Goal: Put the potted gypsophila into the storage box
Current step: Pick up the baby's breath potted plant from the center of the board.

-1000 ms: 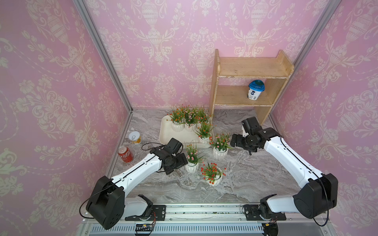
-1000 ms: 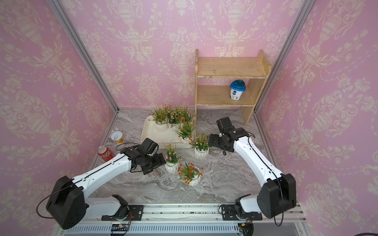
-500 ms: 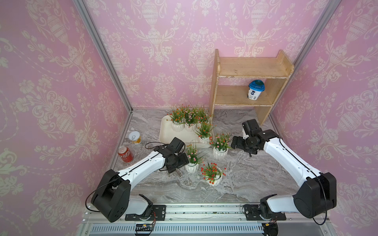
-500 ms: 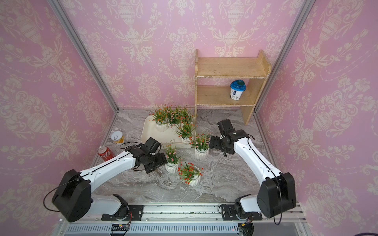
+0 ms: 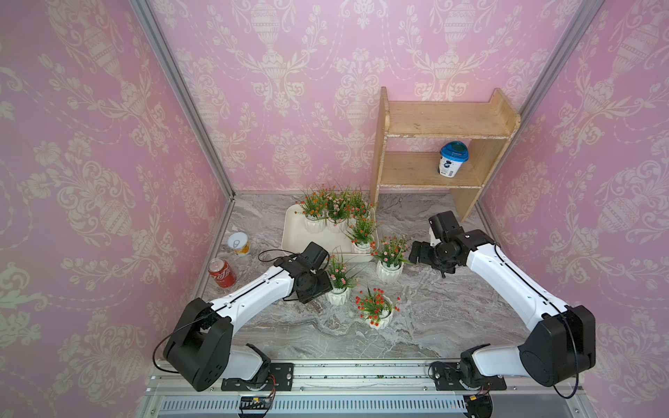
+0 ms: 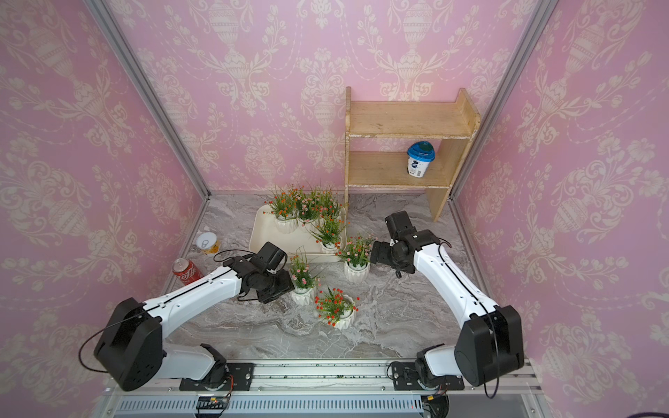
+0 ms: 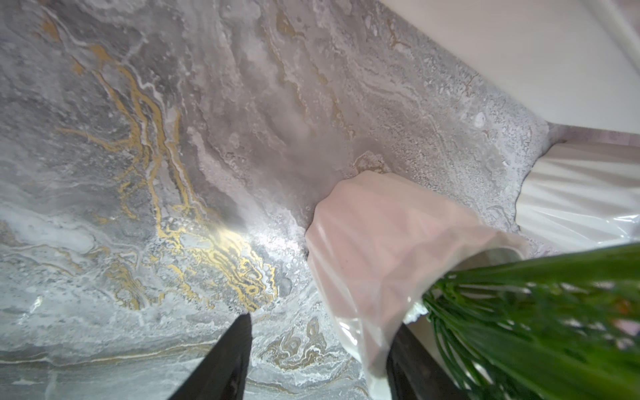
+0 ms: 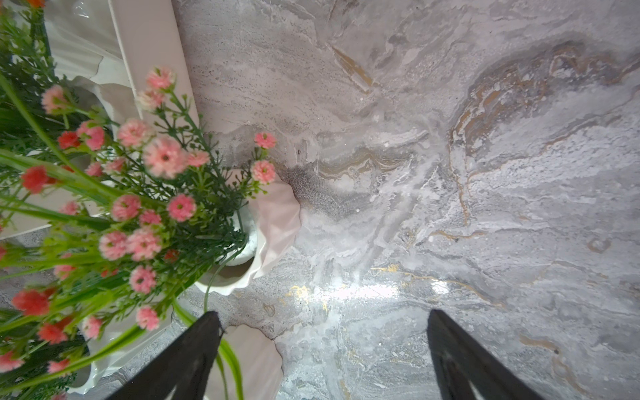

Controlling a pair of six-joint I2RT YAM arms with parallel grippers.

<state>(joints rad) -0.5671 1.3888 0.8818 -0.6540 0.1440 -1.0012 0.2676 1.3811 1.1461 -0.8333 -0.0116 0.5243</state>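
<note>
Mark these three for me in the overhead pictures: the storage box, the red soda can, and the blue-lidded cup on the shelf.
storage box (image 5: 296, 235), in a top view, on its bare inner floor.
red soda can (image 5: 223, 274), in a top view, on its printed side.
blue-lidded cup (image 5: 450, 167), in a top view, on its white body.

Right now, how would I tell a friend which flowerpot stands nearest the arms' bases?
Find the cream storage box on the marble table; three pots stand outside it, on the side toward the arms' bases. The red-flowered pot is the one closest to those bases. The left pot and right pot behind it bloom pink; only this one is bright red.
</note>
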